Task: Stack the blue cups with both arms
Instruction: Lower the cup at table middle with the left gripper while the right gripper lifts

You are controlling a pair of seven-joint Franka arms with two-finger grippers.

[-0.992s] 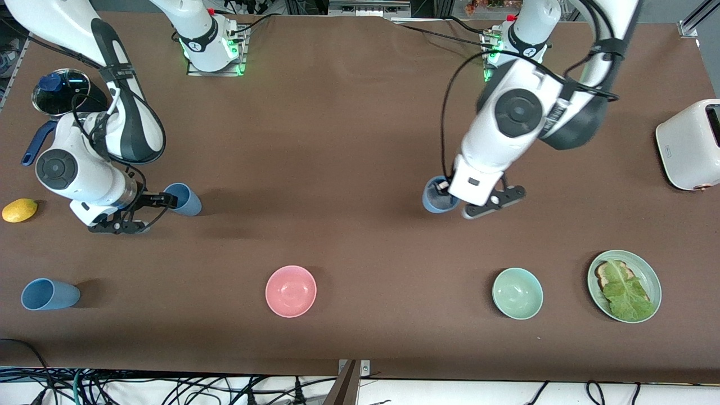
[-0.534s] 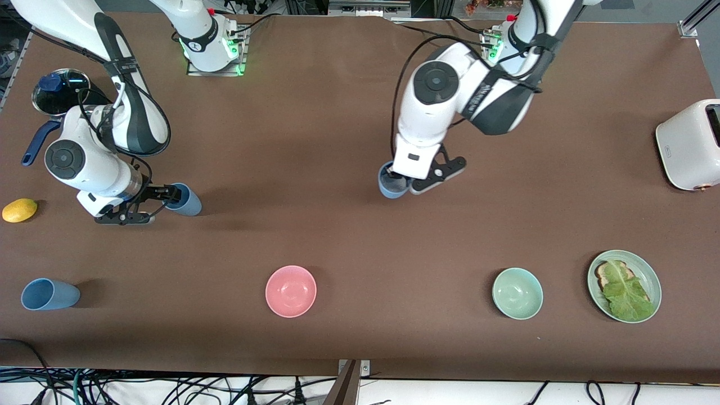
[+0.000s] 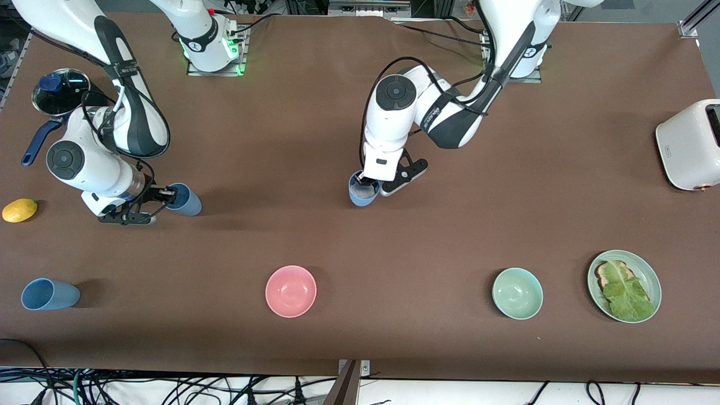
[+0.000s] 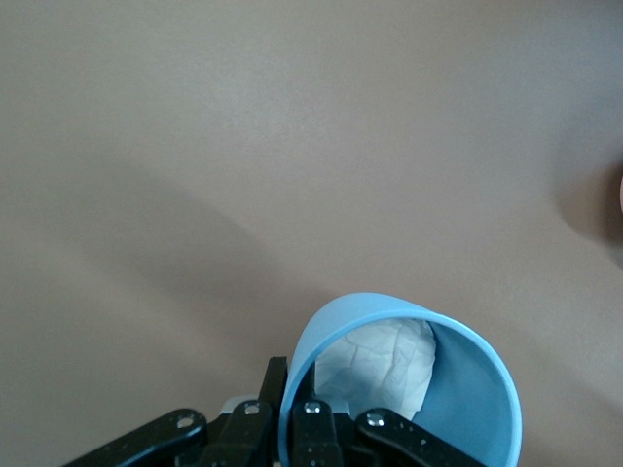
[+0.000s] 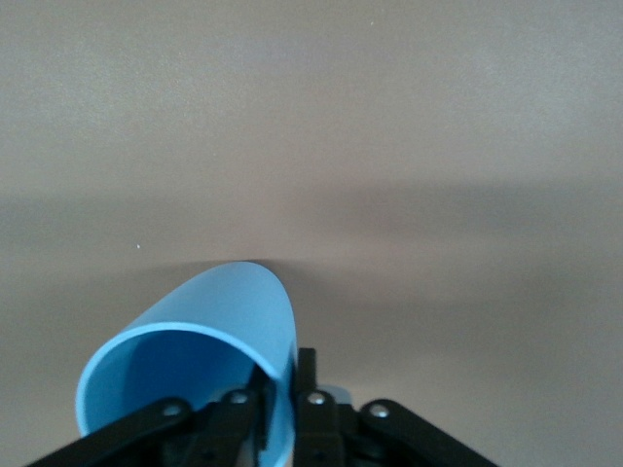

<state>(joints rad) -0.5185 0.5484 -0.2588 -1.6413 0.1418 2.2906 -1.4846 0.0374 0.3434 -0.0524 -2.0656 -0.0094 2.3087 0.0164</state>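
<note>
Light, stiff, thin-walled tumblers, best pinched over the rim: the left end effector [image 3: 372,187] grips one blue cup [image 3: 361,191] mid-table, the right end effector [image 3: 147,204] grips another [image 3: 184,199] toward its end, and a third cup [image 3: 48,294] sits untouched by the near corner there.

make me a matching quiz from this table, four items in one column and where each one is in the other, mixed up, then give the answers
Items:
1. lemon
2. pink bowl
3. toaster
4. blue cup with white paper inside

Places:
A. held on its rim by the left gripper, mid-table
B. at the left arm's end of the table
C. at the right arm's end, beside the right gripper, which grips another blue cup
D. near the front camera, between the lone blue cup and the green bowl

Pairs: 1-C, 2-D, 3-B, 4-A
</note>
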